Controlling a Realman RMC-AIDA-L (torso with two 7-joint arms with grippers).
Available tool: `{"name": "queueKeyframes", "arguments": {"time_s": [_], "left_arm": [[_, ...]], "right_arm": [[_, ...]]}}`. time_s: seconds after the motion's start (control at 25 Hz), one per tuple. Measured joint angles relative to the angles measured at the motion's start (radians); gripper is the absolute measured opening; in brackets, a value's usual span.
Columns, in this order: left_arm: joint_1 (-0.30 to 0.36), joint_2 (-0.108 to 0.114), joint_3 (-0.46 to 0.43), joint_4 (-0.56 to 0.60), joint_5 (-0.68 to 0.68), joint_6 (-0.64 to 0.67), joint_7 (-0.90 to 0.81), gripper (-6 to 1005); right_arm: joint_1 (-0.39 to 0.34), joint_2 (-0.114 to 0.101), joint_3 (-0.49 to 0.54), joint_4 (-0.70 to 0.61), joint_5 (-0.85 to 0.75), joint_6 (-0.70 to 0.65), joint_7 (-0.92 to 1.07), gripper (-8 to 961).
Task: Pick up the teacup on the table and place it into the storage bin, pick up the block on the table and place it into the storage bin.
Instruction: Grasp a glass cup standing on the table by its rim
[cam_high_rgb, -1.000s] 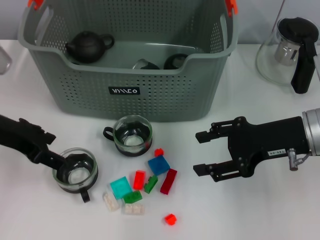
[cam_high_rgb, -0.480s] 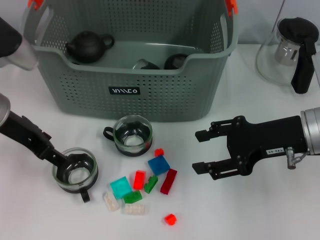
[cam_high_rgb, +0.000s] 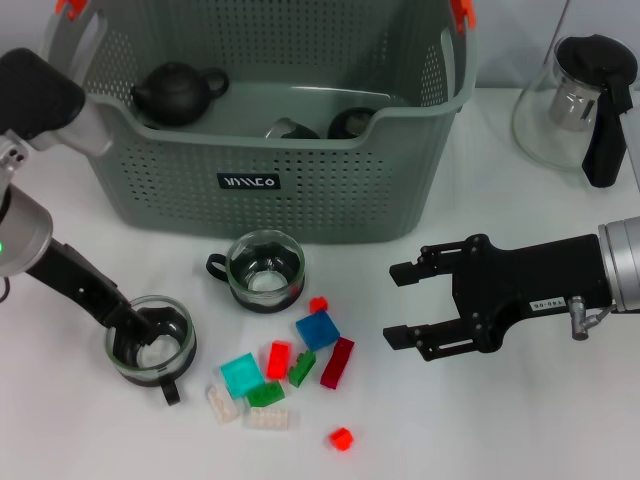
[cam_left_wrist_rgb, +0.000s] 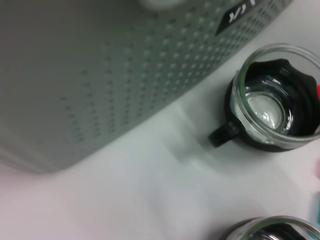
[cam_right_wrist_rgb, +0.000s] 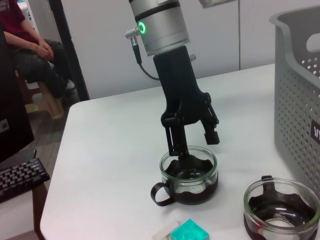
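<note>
Centrally, the storage bin (cam_high_rgb: 260, 120) holds a black teapot (cam_high_rgb: 178, 92) and two dark cups (cam_high_rgb: 320, 126). Left gripper (cam_high_rgb: 135, 332) reaches into a glass teacup (cam_high_rgb: 150, 352) on the table (cam_high_rgb: 500, 420), one finger inside the rim and one outside, jaws spread (seen best in the right wrist view). A second teacup (cam_high_rgb: 265, 272) and the blocks (cam_high_rgb: 290, 375) lie beside it. Right gripper (cam_high_rgb: 400, 305) hovers with jaws apart.

Black grippers, silver wrist cuffs, green status ring, grey cables
</note>
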Motion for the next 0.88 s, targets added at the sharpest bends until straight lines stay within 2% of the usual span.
{"name": "queueKeyframes", "arguments": {"time_s": [0.36, 0.72, 0.88], "left_arm": [[0.005, -0.004, 0.047, -0.048, 0.000, -0.035, -0.010, 836], [-0.003, -0.004, 0.053, -0.069, -0.001, -0.055, -0.026, 834], [-0.009, 0.003, 0.051, -0.074, 0.000, -0.053, -0.044, 648]], "right_arm": [[0.000, 0.000, 0.000, 0.001, 0.000, 0.000, 0.000, 779], [0.000, -0.001, 0.001, 0.002, 0.000, 0.011, 0.003, 778], [0.000, -0.001, 0.009, 0.002, 0.000, 0.010, 0.003, 778]]}}
